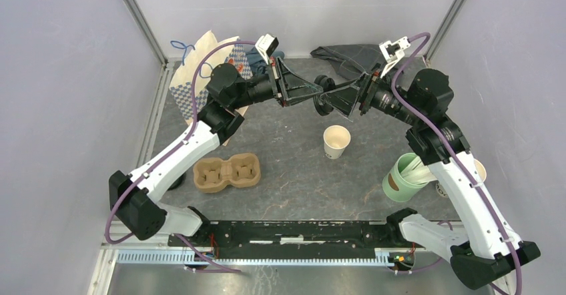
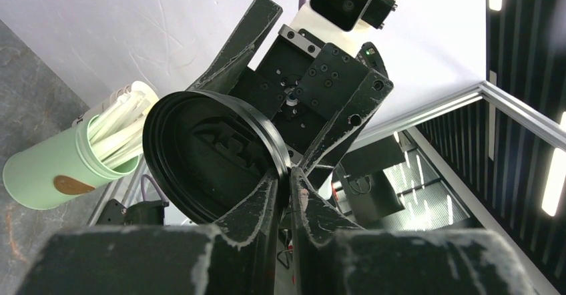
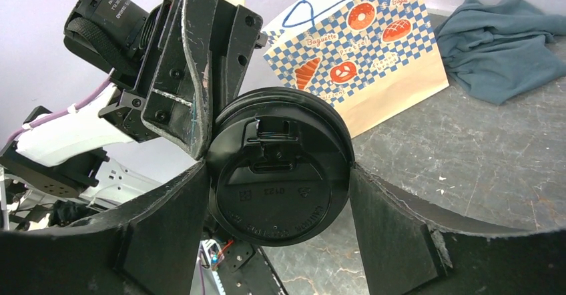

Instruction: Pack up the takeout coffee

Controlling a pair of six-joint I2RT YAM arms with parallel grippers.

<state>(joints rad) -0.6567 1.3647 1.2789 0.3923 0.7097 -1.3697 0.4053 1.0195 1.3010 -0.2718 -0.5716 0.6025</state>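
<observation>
Right wrist: lid (image 3: 280, 195) sits inside right claw (image 3: 279, 169), grip unclear; left claw (image 2: 288, 175) pinches its rim, so center lid before clamping.

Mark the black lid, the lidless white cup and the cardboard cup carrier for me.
black lid (image 3: 280, 175): right wrist view, centre of its top face.
lidless white cup (image 1: 336, 139): top view, its open mouth.
cardboard cup carrier (image 1: 227, 173): top view, bridge between its two wells.

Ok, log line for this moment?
phase: lid held mid-air between both arms | left end effector: pinching lid rim | right end effector: clamping lid sides | paper cup: lidless, on table
</observation>
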